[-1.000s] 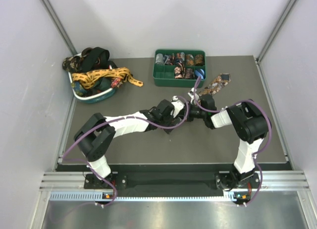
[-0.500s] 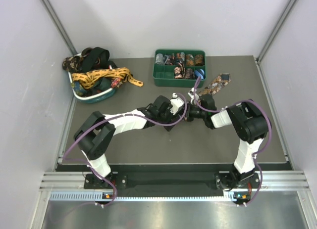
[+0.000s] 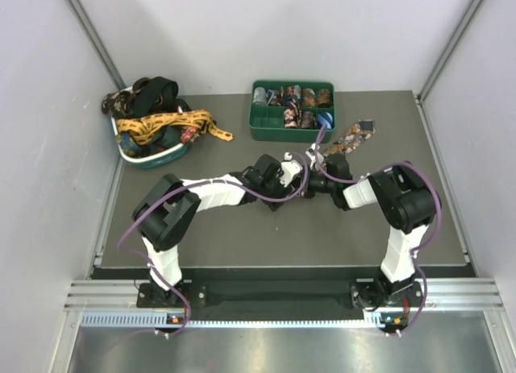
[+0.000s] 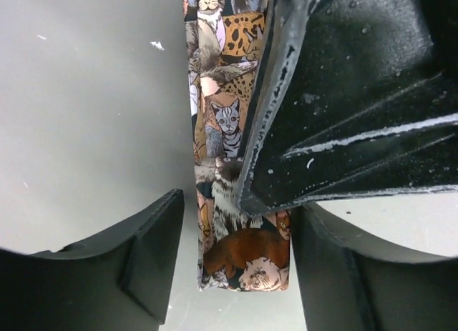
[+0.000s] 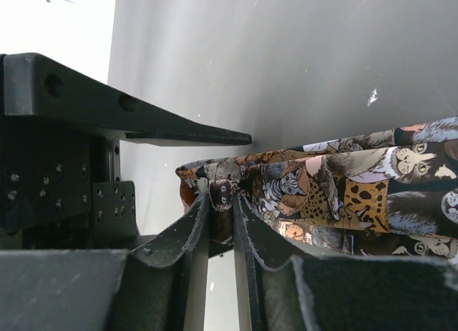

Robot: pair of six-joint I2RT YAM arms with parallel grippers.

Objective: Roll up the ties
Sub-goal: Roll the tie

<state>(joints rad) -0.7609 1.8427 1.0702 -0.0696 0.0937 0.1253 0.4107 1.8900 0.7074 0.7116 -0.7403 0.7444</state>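
The cat-print tie (image 4: 222,124) is laid flat on the grey table (image 3: 242,236), just on the near side of the green tray (image 3: 274,134), and small rolled ties (image 3: 294,95) are packed inside that tray. One end of the tie is pinched tight by the right gripper (image 5: 222,213), with both fingers pressed together on the cloth. The left gripper (image 4: 243,270) is held wide, with one finger on each side of that same end.

The left arm (image 3: 211,192) and right arm (image 3: 401,202) have white links between bulky black joints, with thin purple cables (image 3: 439,202) looping along them. The left gripper (image 4: 236,267) has matte black fingers (image 4: 147,263). Small screws dot a black plate (image 5: 107,202).
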